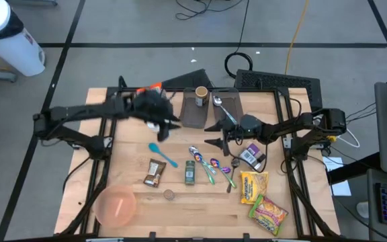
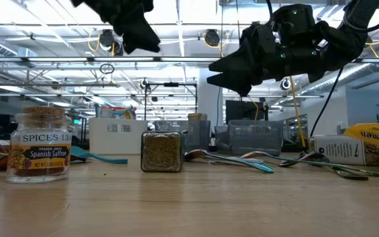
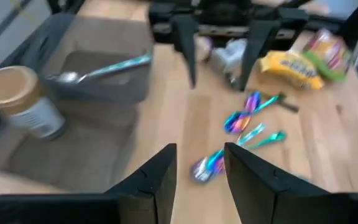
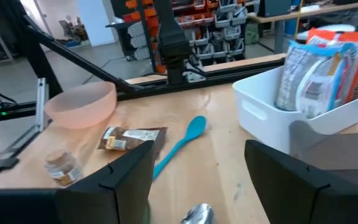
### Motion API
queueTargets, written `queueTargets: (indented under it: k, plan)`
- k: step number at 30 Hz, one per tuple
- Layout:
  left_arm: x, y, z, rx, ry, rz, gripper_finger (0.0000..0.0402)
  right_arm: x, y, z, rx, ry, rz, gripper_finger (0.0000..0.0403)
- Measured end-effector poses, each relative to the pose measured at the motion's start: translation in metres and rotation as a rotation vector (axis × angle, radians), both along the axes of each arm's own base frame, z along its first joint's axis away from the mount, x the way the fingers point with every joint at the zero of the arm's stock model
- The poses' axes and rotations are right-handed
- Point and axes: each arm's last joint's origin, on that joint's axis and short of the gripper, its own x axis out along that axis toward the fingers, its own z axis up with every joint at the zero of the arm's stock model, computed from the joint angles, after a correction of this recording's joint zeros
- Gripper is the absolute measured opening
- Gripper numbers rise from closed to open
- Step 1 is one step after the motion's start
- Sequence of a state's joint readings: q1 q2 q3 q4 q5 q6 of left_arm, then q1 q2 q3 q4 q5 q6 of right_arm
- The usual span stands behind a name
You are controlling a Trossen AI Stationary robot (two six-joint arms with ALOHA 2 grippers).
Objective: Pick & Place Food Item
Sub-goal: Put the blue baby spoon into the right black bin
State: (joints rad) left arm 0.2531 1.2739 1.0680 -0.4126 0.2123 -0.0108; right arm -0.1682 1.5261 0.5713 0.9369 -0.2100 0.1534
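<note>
Left gripper (image 3: 197, 180) hung in the air with its two dark fingers (image 3: 160, 177) parted by a narrow gap and nothing between them; in the high view it (image 1: 168, 124) sat over the back-left part of the table (image 1: 200, 212), just beside the dark tray (image 1: 203, 107). Right gripper (image 4: 197, 180) stood wider apart, also empty, its fingers (image 4: 120, 177) raised off the wood near the table's middle (image 1: 215, 134). Past the right fingers lay a teal spoon (image 4: 182, 144), a brown snack packet (image 4: 126, 138), a small spice jar (image 4: 63, 167) and a pink bowl (image 4: 82, 104), with a white bin (image 4: 303, 115) holding packaged goods beside them. Past the left fingers lay iridescent spoons (image 3: 241, 127) on the bare wood, and a metal spoon (image 3: 101, 68) resting in the dark tray next to a tan-lidded jar (image 3: 20, 102). Yellow noodle packets (image 1: 254, 187) lay at the front right, near the right arm. From the low view, a saffron jar (image 2: 39, 145) stood upright and a square herb jar (image 2: 161, 151) lay on its side on the table, well apart.
</note>
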Motion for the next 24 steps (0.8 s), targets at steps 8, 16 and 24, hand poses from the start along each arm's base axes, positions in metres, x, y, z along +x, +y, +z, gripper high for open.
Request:
queueTargets:
  k: [8,16,24]
  plan:
    - [0.013,-0.067,-0.066,0.014,-0.395,0.029,0.0141,0.003,0.027,-0.001,0.049,0.014,0.089,0.0242]
    - [0.025,-0.104,-0.087,-0.035,-0.545,0.001,0.0141,0.002,0.071,0.003,0.046,-0.022,0.245,0.0242]
    - [0.035,-0.121,-0.103,-0.065,-0.540,-0.044,0.0141,-0.007,0.117,0.004,0.045,-0.027,0.410,0.0242]
